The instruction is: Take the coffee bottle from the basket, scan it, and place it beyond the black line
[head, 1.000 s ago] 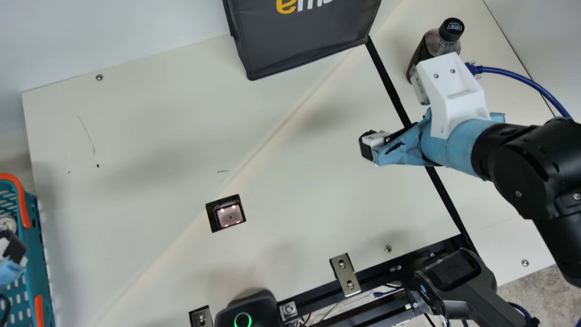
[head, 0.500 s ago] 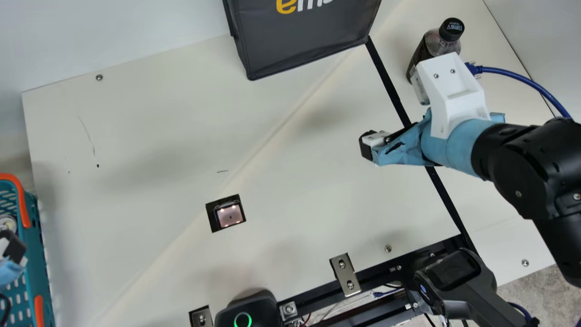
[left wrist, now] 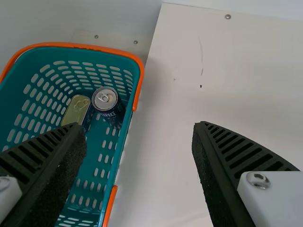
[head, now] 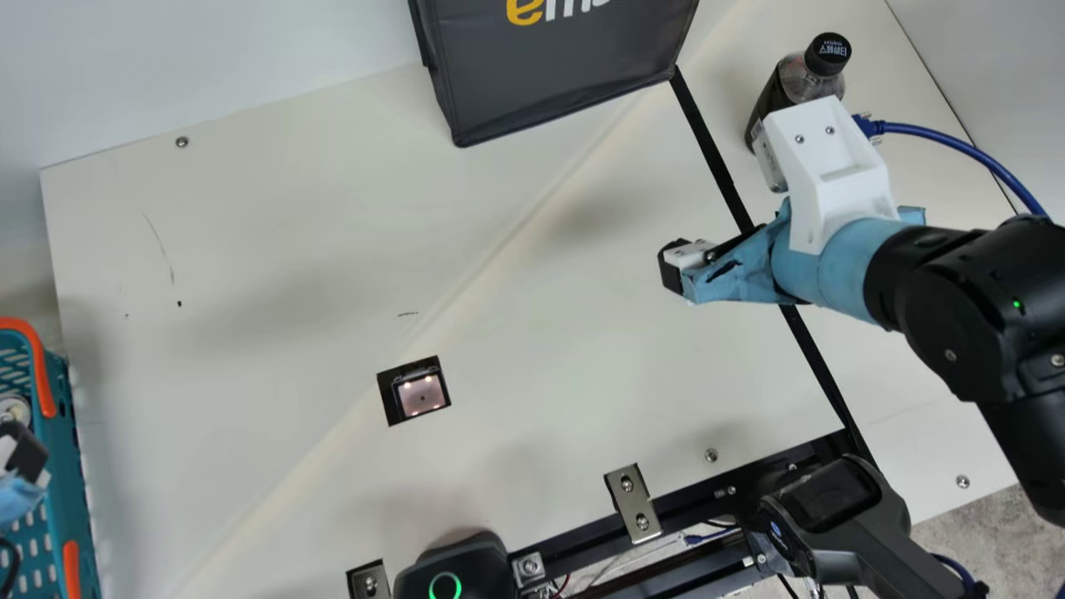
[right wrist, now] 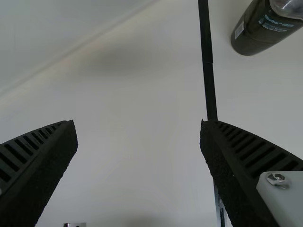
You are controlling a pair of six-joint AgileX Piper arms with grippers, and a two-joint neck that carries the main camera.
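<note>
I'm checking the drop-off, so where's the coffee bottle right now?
In the main view, the coffee bottle stands at upper right, just beyond the black line.

Lighting — bright overall, soft and diffuse.
Main view: pale diagonal streak [head: 489, 256] and faint, soft-edged shadows [head: 586, 216] across table [head: 582, 349]; scanner window [head: 422, 394] glows with small bright spots. Right wrist view — dimmer, greyer.

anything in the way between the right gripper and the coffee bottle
Nothing visible stands between the right gripper and the coffee bottle: just bare table and the black line, which looks flat. The bottle stands on the far side of that line.
</note>
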